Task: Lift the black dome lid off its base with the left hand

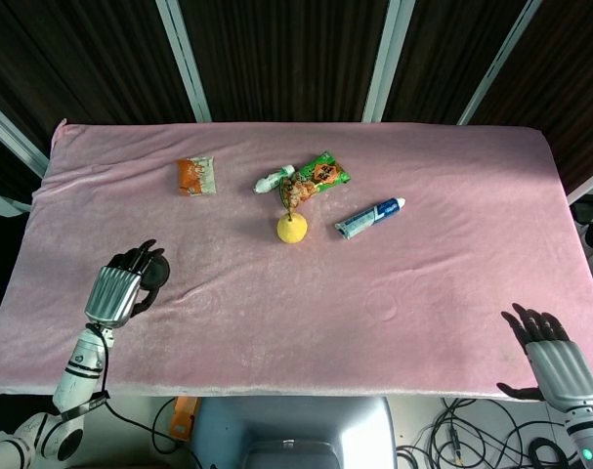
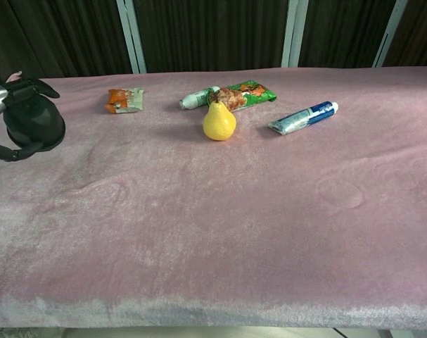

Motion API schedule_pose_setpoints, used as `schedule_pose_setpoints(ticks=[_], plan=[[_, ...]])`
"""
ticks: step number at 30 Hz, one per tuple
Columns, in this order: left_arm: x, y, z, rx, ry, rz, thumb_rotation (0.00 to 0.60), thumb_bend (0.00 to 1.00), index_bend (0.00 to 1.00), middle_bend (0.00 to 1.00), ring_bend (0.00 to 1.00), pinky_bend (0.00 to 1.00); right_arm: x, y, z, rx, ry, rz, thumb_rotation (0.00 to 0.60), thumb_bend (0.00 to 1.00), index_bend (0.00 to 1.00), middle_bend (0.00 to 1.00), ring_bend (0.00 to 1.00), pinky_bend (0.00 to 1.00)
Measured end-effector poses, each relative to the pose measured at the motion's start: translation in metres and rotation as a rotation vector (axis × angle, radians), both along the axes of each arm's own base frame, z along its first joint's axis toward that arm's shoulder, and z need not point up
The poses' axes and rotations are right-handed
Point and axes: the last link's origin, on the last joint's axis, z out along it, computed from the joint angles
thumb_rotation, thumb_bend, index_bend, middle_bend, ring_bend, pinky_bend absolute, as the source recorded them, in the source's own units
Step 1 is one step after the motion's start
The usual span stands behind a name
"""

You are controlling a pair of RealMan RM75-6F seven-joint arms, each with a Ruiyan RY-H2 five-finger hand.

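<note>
The black dome lid (image 1: 151, 271) (image 2: 34, 120) is at the table's left side, and my left hand (image 1: 119, 292) (image 2: 3, 120) grips it with fingers curled over its top and thumb beneath. In the chest view the lid appears held slightly off the pink cloth, tilted. No separate base shows under it or near it. My right hand (image 1: 553, 358) hangs past the table's front right corner, fingers spread and holding nothing; the chest view does not show it.
On the pink cloth (image 1: 433, 274) lie a yellow pear (image 1: 292, 228) (image 2: 219, 122), a green snack bag (image 1: 317, 176), a small white tube (image 1: 273, 180), a blue toothpaste tube (image 1: 368, 217) (image 2: 302, 117) and an orange packet (image 1: 196, 175) (image 2: 125, 99), all behind the middle.
</note>
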Motion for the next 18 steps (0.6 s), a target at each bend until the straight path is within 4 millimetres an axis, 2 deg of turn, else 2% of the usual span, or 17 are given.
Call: schedule_pose_setpoints(ticks=[5,8,13,18], plan=[[-0.001,-0.003,-0.006,-0.065,-0.117,0.028,0.6,0.43,0.53,0.56,0.62,0.7,0.0,0.0,0.0,0.002,0.003,-0.002,0.6,0.1,0.0,0.0,0.0,0.18],[0.001,-0.006,-0.013,-0.168,-0.296,0.053,0.6,0.43,0.52,0.55,0.61,0.66,0.0,0.0,0.0,0.002,0.003,-0.003,0.6,0.1,0.0,0.0,0.0,0.18],[0.0,-0.011,-0.025,-0.316,-0.588,0.107,0.6,0.43,0.43,0.51,0.58,0.61,0.0,0.0,0.0,0.003,0.004,-0.004,0.6,0.1,0.0,0.0,0.0,0.18],[-0.003,-0.015,-0.042,-0.375,-0.633,0.147,0.6,0.43,0.41,0.48,0.56,0.6,-0.001,0.0,-0.001,0.006,0.005,-0.004,0.6,0.1,0.0,0.0,0.0,0.18]])
